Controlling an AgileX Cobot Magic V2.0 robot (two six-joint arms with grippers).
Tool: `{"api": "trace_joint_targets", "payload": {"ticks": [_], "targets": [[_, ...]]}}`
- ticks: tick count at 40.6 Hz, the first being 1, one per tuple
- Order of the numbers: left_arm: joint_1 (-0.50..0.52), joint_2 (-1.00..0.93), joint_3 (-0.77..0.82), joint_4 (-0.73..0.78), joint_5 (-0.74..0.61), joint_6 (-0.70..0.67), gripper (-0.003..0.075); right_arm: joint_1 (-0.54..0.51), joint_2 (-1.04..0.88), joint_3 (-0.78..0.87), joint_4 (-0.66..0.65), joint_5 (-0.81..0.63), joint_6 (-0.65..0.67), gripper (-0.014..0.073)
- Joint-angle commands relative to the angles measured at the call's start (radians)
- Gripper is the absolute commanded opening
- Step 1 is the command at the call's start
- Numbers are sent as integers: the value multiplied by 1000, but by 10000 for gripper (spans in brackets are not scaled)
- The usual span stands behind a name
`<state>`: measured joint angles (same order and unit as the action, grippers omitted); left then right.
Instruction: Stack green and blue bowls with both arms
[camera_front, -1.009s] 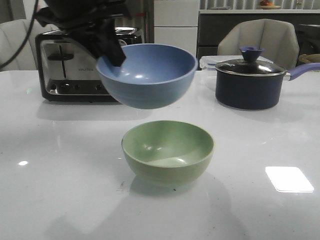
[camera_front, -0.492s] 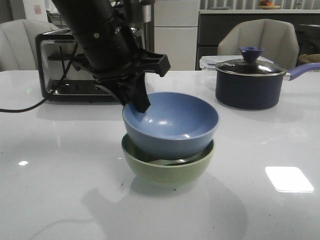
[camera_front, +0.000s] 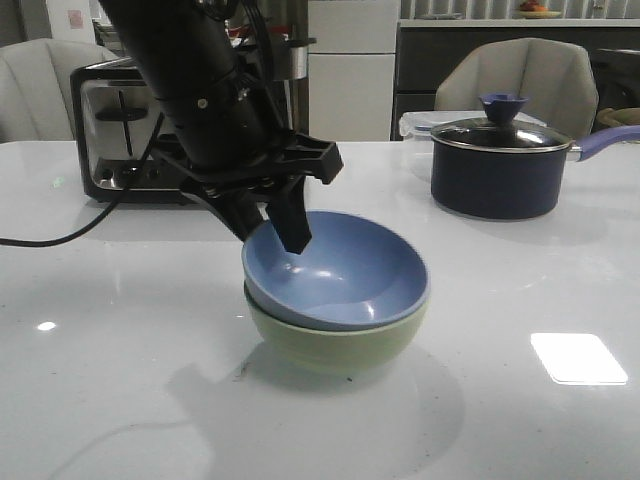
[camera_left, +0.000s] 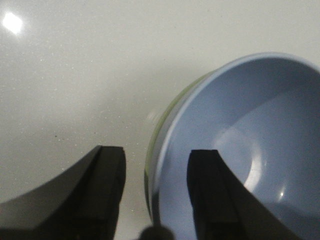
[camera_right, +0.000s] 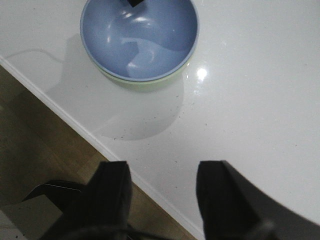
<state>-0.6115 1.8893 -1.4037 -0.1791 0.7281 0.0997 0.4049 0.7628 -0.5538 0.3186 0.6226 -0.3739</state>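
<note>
On the white tabletop (camera_front: 120, 330) the blue bowl (camera_front: 340, 275) has dropped from mid-air to nest inside the green bowl (camera_front: 335, 340), its rim between the left hand's (camera_front: 272, 228) parted fingers, so stacking looks done; the right hand (camera_right: 160, 192) hangs apart, empty.

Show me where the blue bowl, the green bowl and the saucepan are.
blue bowl (camera_front: 345, 270), front view, inner wall.
green bowl (camera_front: 335, 345), front view, outer side below the blue rim.
saucepan (camera_front: 495, 180), front view, dark body.
</note>
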Motion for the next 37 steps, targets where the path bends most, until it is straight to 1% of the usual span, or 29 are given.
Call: {"api": "trace_joint_targets", "payload": {"ticks": [1, 8, 15, 37], "targets": [[-8, -84, -35, 15, -8, 1, 414, 2, -8, -27, 5, -50, -10, 426], [-8, -193, -33, 89, 3, 1, 412, 2, -8, -27, 5, -50, -10, 426], [-8, -358, 26, 116, 6, 1, 412, 2, -8, -27, 5, -50, -10, 426], [-8, -929, 508, 162, 3, 1, 412, 2, -8, -27, 5, -50, -10, 426]]}}
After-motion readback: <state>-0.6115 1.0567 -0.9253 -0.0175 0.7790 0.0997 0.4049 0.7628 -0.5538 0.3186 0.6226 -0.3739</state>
